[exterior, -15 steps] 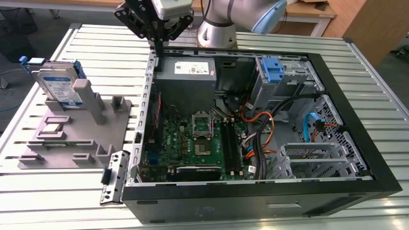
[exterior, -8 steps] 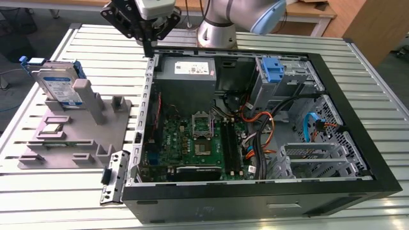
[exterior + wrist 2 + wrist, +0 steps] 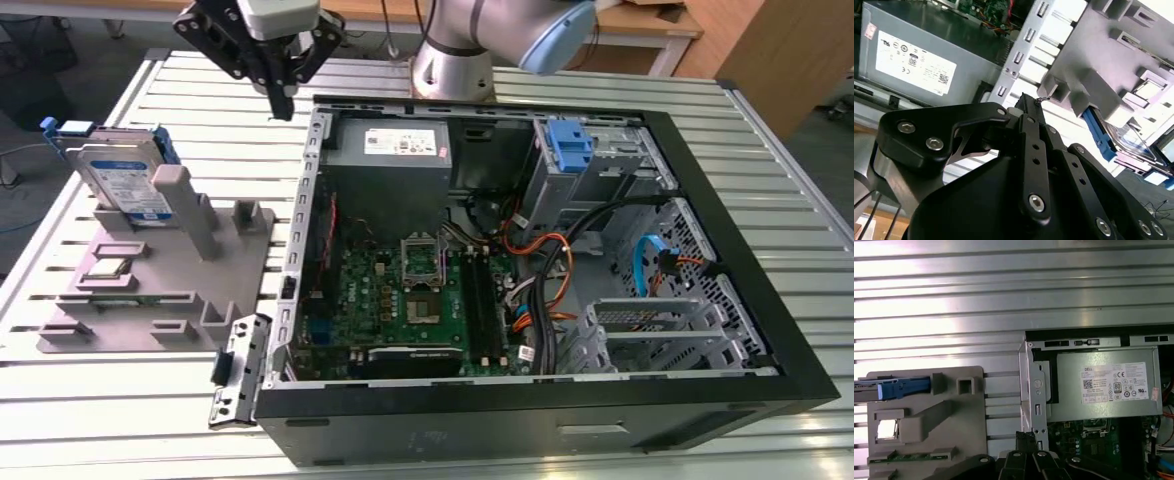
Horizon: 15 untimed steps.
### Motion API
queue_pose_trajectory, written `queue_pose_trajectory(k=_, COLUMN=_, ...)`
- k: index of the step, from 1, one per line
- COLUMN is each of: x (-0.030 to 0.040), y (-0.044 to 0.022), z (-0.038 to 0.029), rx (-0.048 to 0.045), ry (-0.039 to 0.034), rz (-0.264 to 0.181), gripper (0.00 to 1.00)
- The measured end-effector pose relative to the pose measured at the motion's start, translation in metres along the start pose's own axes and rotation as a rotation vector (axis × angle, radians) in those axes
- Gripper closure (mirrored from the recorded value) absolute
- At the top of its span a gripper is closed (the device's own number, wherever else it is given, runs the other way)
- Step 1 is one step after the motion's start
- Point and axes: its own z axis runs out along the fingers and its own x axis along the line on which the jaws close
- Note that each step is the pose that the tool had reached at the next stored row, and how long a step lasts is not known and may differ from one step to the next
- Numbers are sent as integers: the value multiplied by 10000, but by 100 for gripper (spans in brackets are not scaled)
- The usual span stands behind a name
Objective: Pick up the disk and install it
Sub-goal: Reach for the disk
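Remaining: both steps; we see the disk (image 3: 123,180) standing in its holder (image 3: 174,288), left.
Gripper (image 3: 282,100): pinched narrow, empty, hovering.

Arm (image 3: 451,62) raised, gripper (image 3: 283,104) pointing down, fingers (image 3: 1030,131) together, empty

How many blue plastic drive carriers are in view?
2. One clips around the disk on the grey fixture, at the exterior view's left. The other blue carrier sits inside the computer case. More may be hidden.
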Motion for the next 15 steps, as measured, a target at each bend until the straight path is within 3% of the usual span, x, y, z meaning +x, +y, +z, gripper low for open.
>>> queue_pose_trajectory(k=11, x=403, y=-23, z=0, rx=0, ry=-1, rz=12, gripper=89)
queue_pose_trajectory(k=15, x=509, y=-29, z=-1, rx=1, ry=0, rz=16, gripper=89)
